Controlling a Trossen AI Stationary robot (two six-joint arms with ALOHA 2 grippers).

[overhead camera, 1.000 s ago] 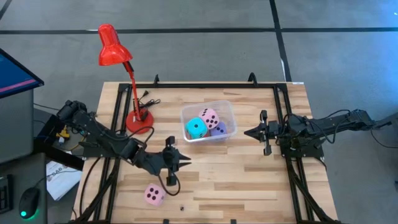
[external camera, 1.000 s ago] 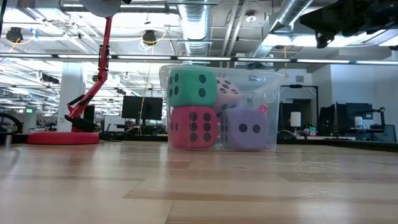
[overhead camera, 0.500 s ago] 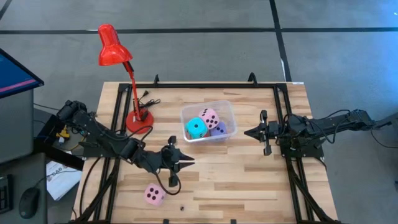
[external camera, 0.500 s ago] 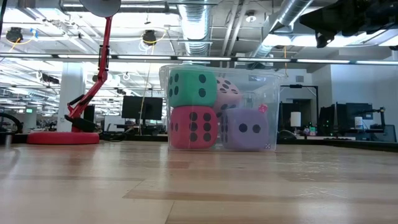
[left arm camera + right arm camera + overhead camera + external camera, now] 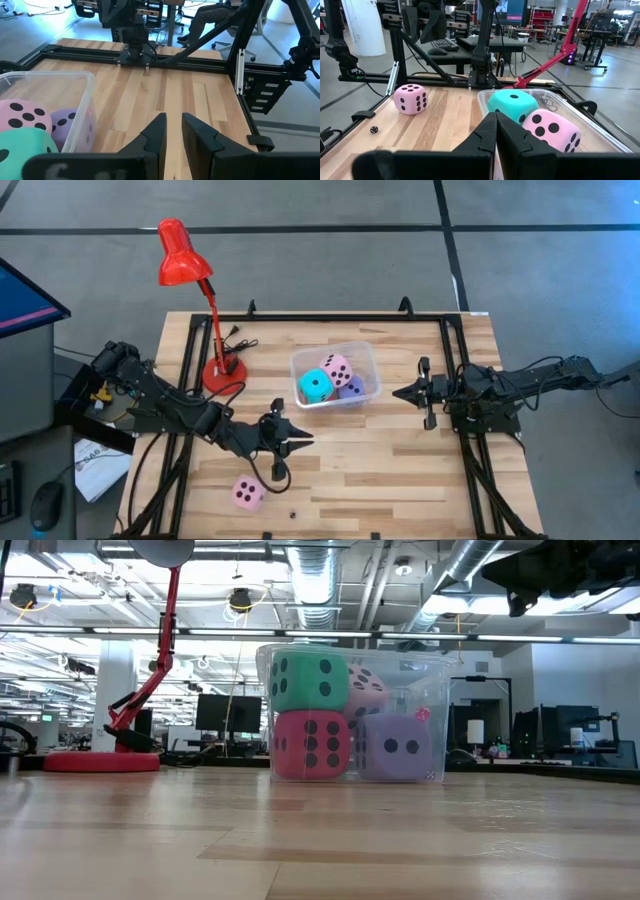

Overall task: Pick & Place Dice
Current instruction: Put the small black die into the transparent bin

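A clear plastic bin (image 5: 368,360) in the middle of the table holds several dice. A cyan die (image 5: 316,387) sits on a red one (image 5: 310,745), and a pink die (image 5: 337,369) on a lavender one (image 5: 398,747). Another pink die (image 5: 248,493) rests on the wood near the front left. My left gripper (image 5: 302,440) hovers between that die and the bin. Its fingers (image 5: 172,120) stand a narrow gap apart with nothing in it. My right gripper (image 5: 397,392) waits shut to the right of the bin, pointing at it (image 5: 495,117).
A red desk lamp stands with its base (image 5: 222,372) left of the bin and its head (image 5: 180,252) beyond the table's far left corner. A small dark object (image 5: 292,515) lies near the front edge. Bare wood lies between the bin and both grippers.
My left gripper has tipped its fingers up a little, and its tips now reach slightly farther toward the table's right. The dice, the bin and my right gripper have kept still.
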